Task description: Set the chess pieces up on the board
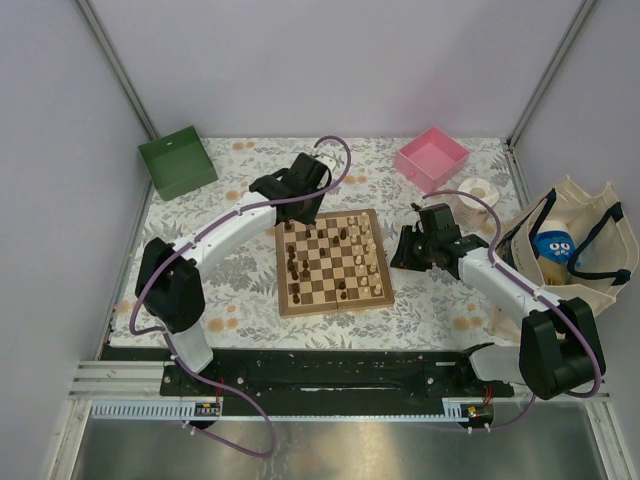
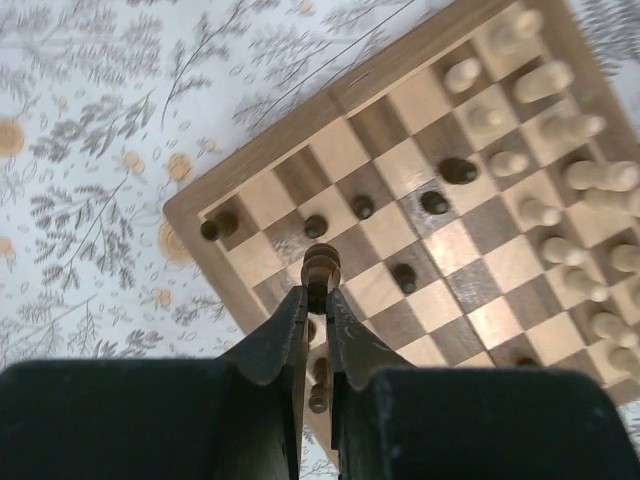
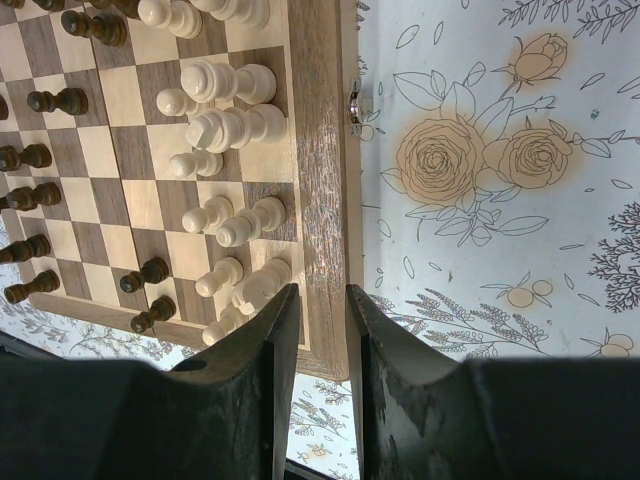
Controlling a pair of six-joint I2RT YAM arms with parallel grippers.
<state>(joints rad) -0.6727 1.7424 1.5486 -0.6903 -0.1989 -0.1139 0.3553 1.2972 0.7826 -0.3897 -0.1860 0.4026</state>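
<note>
The board (image 1: 335, 305) lies mid-table, with dark pieces (image 1: 293, 262) on its left side and pale pieces (image 1: 366, 262) on its right. My left gripper (image 1: 291, 220) hovers over the board's far left corner. In the left wrist view it (image 2: 318, 295) is shut on a dark brown piece (image 2: 320, 268), held above the board (image 2: 300, 125) near loose dark pieces (image 2: 458, 170). My right gripper (image 1: 404, 250) is at the board's right edge. In the right wrist view it (image 3: 322, 300) is open and empty over the border (image 3: 320, 150), beside pale pieces (image 3: 225, 82).
A green box (image 1: 177, 162) stands at the back left and a pink box (image 1: 432, 158) at the back right. A white roll (image 1: 477, 195) and a cream bag (image 1: 590, 215) holding a blue toy (image 1: 553, 247) sit at the right. A floral cloth covers the table.
</note>
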